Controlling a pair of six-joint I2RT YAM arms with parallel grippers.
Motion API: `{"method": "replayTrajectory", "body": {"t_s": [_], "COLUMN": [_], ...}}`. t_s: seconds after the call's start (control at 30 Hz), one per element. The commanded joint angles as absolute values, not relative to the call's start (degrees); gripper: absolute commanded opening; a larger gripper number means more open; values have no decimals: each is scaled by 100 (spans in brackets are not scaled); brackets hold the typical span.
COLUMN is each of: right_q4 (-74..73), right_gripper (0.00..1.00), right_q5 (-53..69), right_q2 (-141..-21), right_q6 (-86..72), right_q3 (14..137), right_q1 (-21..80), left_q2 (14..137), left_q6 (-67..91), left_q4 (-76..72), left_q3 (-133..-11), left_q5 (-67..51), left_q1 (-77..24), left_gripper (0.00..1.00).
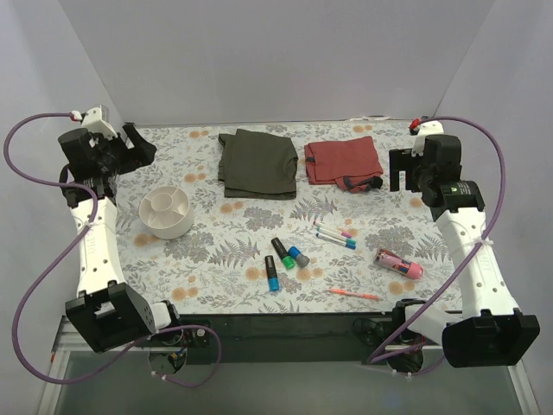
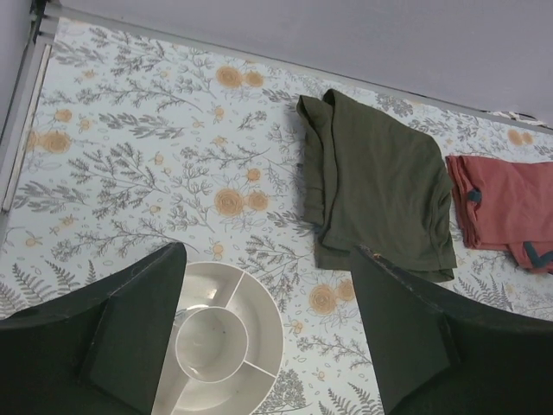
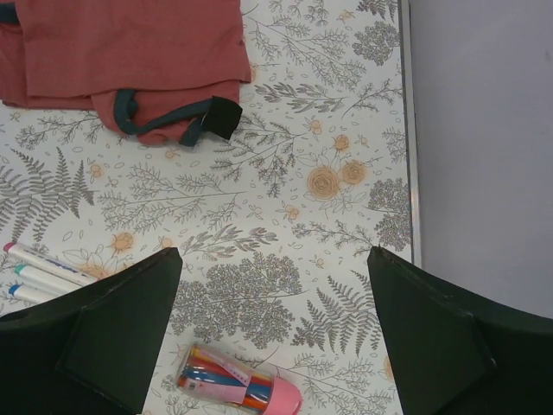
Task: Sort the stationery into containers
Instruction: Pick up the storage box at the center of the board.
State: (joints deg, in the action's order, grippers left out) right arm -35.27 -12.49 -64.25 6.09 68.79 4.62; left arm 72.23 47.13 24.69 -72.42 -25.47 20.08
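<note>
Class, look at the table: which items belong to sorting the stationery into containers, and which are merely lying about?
Belong to the job:
three short markers
three thin white pens
pink-orange pen
fat pink tube
divided white bowl

Just lying about:
folded olive cloth
folded red cloth

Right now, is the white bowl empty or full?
Empty. The white bowl shows only bare dividers in the top view, and the markers lie outside it on the table.
</note>
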Motion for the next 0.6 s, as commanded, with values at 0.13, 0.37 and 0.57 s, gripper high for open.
{"method": "replayTrajectory", "body": {"t_s": [0.13,0.37,0.57], "right_q4": [-3112,-3067,-3041], "right_gripper": [98,98,98], "right_q5": [-950,199,1283], "right_q2": [-6574,-6356,-6038], "right_q6": [825,1993,2391], "right_q3": [7075,6918,6469], "right_q1": [475,475,475], "left_q2": [6645,6592,6478], "left_q6": [4386,3703,1610], "left_q4": [2241,2749,4331], "left_q3": [-7093,-7189,-6944], "left_q5": [-2742,-3293,-3438], "left_q1": [1960,1837,890], "left_gripper": [77,74,64]}}
